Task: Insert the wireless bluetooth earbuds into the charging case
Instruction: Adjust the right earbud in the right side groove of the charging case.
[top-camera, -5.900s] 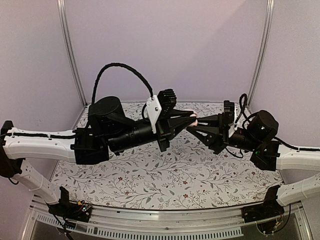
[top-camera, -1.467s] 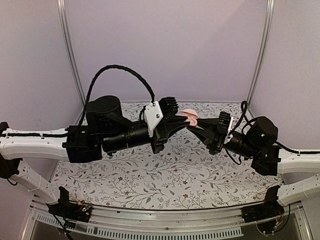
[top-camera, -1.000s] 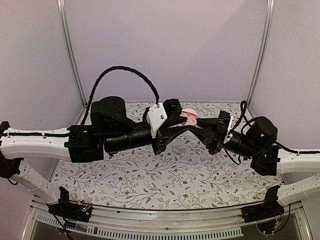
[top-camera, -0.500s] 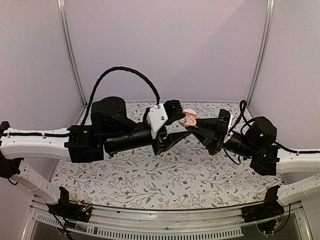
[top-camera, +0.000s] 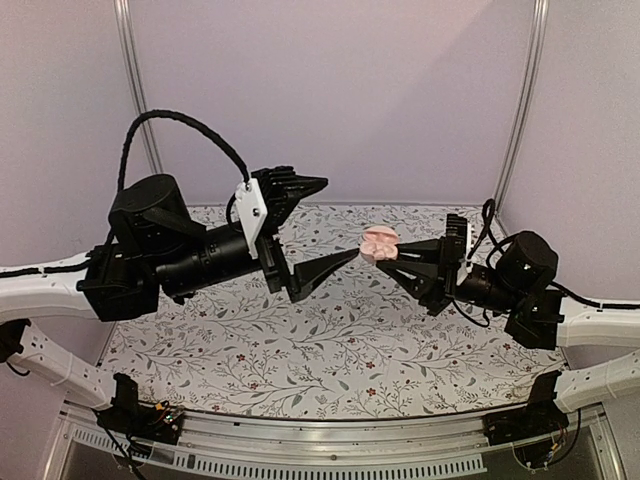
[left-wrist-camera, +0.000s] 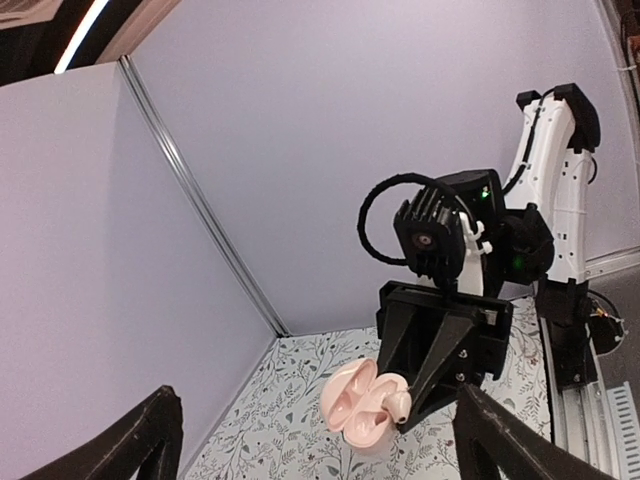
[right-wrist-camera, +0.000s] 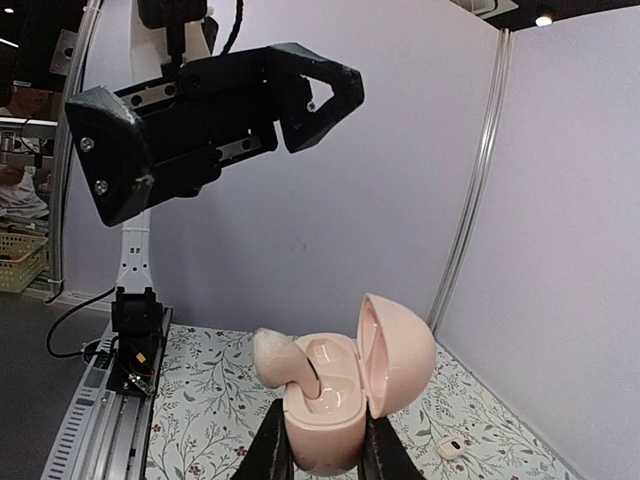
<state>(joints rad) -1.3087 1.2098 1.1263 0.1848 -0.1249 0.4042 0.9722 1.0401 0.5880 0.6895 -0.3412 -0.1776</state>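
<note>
The charging case (right-wrist-camera: 335, 415) is a pale pink clamshell with its lid (right-wrist-camera: 398, 355) swung open. My right gripper (right-wrist-camera: 325, 455) is shut on its base and holds it in the air above the table. One pink earbud (right-wrist-camera: 282, 362) stands with its stem in a case socket, its rounded head sticking out to the left. In the left wrist view the case (left-wrist-camera: 355, 410) and earbud (left-wrist-camera: 397, 404) face me. My left gripper (top-camera: 340, 218) is open wide, apart from the case (top-camera: 379, 243) and to the left of it, with nothing between its fingers (left-wrist-camera: 140, 440).
The floral-patterned table (top-camera: 330, 340) lies below both arms. A small pale object (right-wrist-camera: 449, 449) rests on it near the right wall. Lilac walls and metal corner posts (top-camera: 520, 100) close the back and sides.
My left gripper has opened and drawn back to the left, away from the case. The earbud stays in the case. The right gripper still holds the case in about the same place.
</note>
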